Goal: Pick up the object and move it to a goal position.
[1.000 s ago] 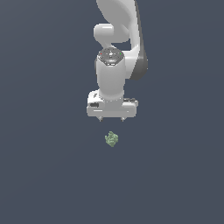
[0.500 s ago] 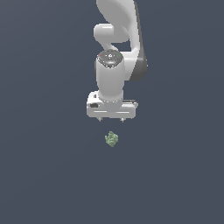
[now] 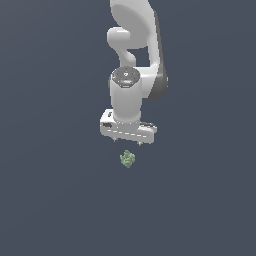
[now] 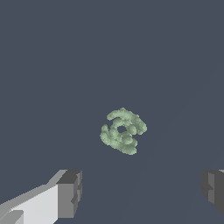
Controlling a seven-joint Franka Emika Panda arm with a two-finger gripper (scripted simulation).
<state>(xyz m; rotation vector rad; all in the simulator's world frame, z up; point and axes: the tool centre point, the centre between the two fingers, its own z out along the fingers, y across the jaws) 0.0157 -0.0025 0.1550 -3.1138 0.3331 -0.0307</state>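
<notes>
The object (image 3: 128,159) is a tiny pale-green lumpy clump with darker green patches, lying on the dark grey floor. My white gripper (image 3: 127,142) hangs just above it and slightly behind, apart from it. In the wrist view the object (image 4: 122,131) lies ahead of the open jaws, with one grey fingertip (image 4: 70,194) on one side and the other fingertip (image 4: 213,189) far on the other. The jaws are wide apart and empty.
A plain dark grey floor (image 3: 55,200) fills both views. The white arm (image 3: 134,45) rises above the gripper.
The gripper has turned slightly about its vertical axis and shifted a little. The object has not moved.
</notes>
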